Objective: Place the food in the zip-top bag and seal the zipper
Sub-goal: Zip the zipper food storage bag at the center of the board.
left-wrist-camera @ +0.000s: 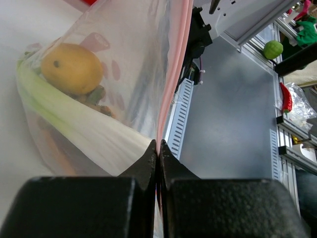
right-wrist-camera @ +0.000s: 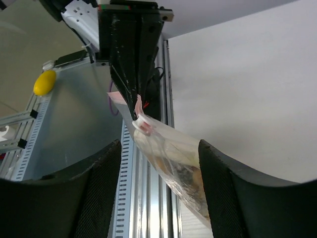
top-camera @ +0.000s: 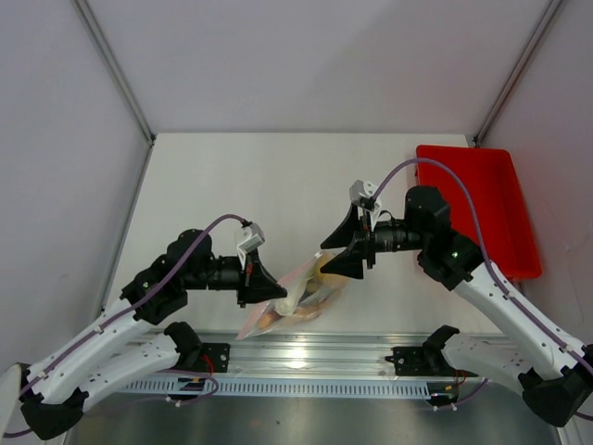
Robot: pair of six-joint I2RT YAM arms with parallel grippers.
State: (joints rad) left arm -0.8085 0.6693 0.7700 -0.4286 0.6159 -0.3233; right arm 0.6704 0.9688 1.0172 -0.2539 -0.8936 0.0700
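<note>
The clear zip-top bag hangs lifted over the table's near edge with food inside it. In the left wrist view a yellow lemon and a green-white leek show through the plastic. My left gripper is shut on the bag's pinkish zipper edge. The right gripper is open, its fingers on either side of the hanging bag. A white slider sits at the zipper end next to the left gripper.
A red tray stands at the table's back right. An aluminium rail runs along the near edge below the bag. Beyond the table lie a yellow toy and a green toy.
</note>
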